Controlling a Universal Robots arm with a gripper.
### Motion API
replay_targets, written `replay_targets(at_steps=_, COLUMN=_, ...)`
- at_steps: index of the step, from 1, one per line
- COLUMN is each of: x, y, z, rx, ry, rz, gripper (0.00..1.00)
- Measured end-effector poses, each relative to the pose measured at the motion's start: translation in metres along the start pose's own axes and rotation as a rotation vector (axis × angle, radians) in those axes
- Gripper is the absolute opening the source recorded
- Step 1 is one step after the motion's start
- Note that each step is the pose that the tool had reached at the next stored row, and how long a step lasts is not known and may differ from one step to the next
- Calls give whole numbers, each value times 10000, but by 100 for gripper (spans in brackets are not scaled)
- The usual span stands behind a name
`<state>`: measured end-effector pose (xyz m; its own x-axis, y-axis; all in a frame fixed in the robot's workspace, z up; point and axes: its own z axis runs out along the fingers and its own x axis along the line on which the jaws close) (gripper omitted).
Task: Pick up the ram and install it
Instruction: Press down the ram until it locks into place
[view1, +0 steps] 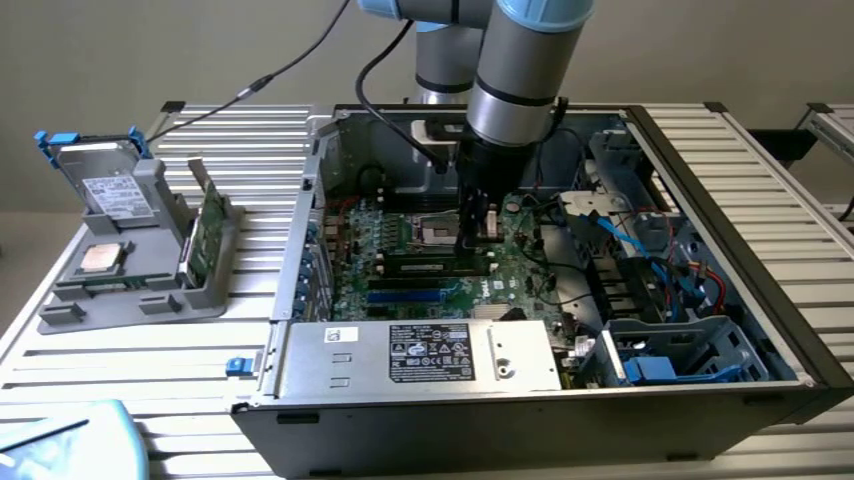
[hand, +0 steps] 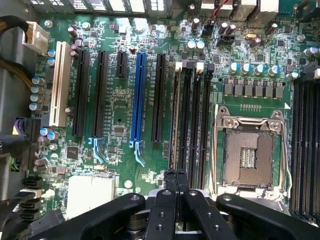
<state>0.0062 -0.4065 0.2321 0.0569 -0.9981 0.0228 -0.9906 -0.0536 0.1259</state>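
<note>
Closest to the wrist camera, the gripper (hand: 175, 182) had its fingers drawn together with no gap showing, at the end of the ram (hand: 175, 120); we could not tell if they nipped its edge. In the exterior view the stick ran toward nine o'clock, below the empty processor socket (view1: 430, 226) at twelve. We judged a straight, even downward press best, keeping the board upright in its slot.

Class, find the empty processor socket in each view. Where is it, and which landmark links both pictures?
Exterior view: processor socket inside the case, beyond the blue slot.
Wrist view: socket, with black memory slots between it and the blue slot.
Shared landmark: the blue slot.
</note>
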Motion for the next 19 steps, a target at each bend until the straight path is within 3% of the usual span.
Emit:
replay_targets(at_steps=14, x=-4, y=-7, z=58, rx=-17, ry=1, rz=0, gripper=11)
replay_targets(at_steps=19, x=-5, y=1, z=24, rx=-13, ry=-12, rz=1, gripper=11)
